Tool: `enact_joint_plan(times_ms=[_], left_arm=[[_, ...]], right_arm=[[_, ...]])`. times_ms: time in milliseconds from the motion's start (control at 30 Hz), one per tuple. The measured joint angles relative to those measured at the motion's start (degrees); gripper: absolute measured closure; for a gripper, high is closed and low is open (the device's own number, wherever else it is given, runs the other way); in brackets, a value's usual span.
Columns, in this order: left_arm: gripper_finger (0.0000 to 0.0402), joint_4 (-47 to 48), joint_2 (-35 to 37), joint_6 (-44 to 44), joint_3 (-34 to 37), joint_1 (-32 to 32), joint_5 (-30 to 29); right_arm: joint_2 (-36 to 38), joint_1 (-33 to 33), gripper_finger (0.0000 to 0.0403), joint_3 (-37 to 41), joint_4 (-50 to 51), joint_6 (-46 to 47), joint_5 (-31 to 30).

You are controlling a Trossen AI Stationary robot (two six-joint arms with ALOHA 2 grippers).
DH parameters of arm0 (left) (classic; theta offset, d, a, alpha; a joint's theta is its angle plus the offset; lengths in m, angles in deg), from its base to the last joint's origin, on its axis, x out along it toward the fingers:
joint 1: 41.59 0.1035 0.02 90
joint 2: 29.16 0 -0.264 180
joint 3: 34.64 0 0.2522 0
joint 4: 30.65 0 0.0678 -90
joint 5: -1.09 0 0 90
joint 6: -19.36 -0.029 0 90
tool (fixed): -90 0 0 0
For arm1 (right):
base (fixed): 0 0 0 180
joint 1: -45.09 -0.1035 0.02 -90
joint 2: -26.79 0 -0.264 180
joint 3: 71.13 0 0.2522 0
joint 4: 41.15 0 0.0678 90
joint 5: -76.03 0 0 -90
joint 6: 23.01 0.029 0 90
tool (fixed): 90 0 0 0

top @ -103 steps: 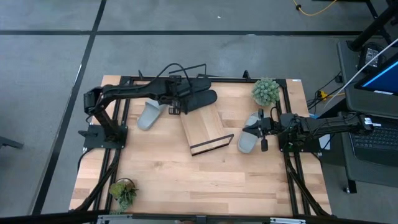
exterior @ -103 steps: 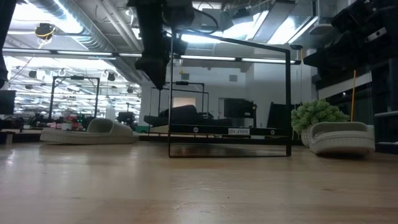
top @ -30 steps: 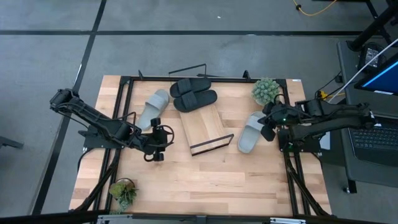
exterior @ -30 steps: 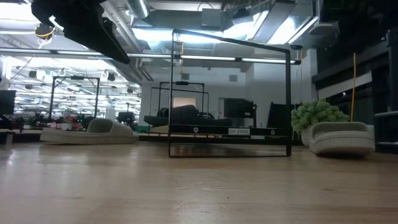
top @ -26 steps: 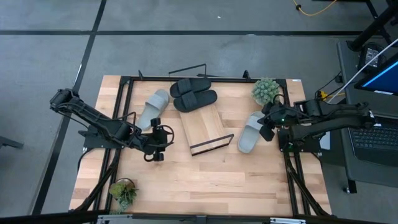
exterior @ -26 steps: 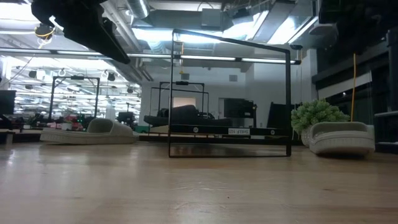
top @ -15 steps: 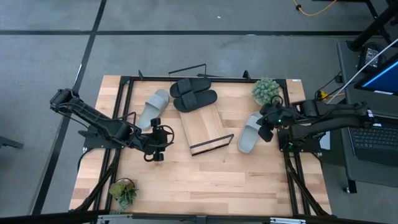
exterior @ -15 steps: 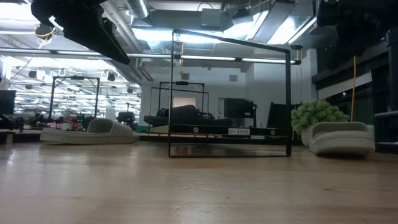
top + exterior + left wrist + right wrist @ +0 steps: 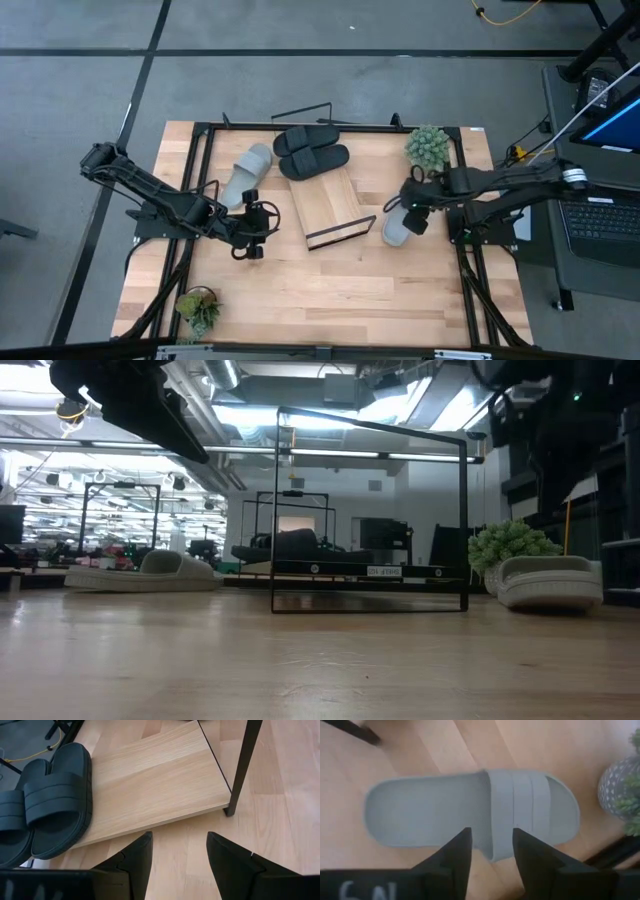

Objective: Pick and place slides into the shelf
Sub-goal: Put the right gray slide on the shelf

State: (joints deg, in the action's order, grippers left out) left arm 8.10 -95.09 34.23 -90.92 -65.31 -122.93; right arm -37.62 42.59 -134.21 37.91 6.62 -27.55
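Observation:
Two black slides (image 9: 312, 155) lie side by side on the far end of the slanted wooden shelf (image 9: 328, 208). One grey slide (image 9: 247, 172) lies flat on the table left of the shelf. The other grey slide (image 9: 470, 812) lies sole-down on the table right of the shelf. My right gripper (image 9: 490, 852) hangs open above this slide, its fingers pointing down near the strap (image 9: 512, 810). They do not touch it. My left gripper (image 9: 180, 865) stands open over bare table beside the shelf's near left corner (image 9: 227, 810).
A potted plant (image 9: 428, 147) stands just beyond the right grey slide, close to my right arm. Another plant (image 9: 200, 305) stands at the near left corner. The shelf's black wire frame (image 9: 370, 510) rises above the board. There is bare tabletop (image 9: 340, 285) along the near side.
My right gripper has moved toward the table's left, from beside the grey slide to over it. Its arm now shows at the upper right of the low view. The slides and the shelf have stayed where they were.

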Motion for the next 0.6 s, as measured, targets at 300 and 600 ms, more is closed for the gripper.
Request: enact_joint_plan(times_ms=[300,600], left_arm=[[0.0225,0.01,0.00,0.00,0.00,0.00,0.00],[0.0225,0.01,0.00,0.00,0.00,0.00,0.00]], right_arm=[[-8.51,0.00,0.0195,0.02,0.17,0.07,-0.35],[-14.11,0.00,0.0163,0.04,-0.34,0.07,-0.47]])
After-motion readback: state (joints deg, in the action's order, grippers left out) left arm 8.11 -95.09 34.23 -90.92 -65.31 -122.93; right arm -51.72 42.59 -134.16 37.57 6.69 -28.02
